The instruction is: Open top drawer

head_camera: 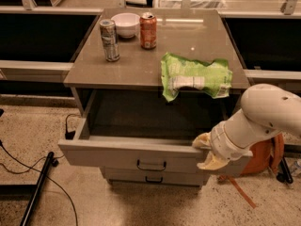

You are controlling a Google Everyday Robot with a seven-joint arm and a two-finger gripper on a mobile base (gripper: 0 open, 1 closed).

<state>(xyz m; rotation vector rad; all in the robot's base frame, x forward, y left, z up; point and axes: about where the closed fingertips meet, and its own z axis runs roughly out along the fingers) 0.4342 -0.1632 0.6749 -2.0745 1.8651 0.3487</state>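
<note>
The top drawer (pixel 113 155) stands pulled well out from under the grey table top (pixel 136 65). Its wide flat front panel carries a small dark bar handle (pixel 151 165), and its dark inside shows empty. My gripper (pixel 207 152) is at the right end of the drawer's front panel, against its top edge. It sits well to the right of the handle. The white arm (pixel 263 117) reaches in from the right.
On the table top stand a silver can (pixel 109 39), a white bowl (pixel 125 23), an orange can (pixel 148 30) and a green bag (pixel 195 76) that overhangs the front edge. A lower drawer (pixel 153 178) is shut. An orange bag (pixel 269 157) lies on the right, a black pole (pixel 36 188) and cables on the left.
</note>
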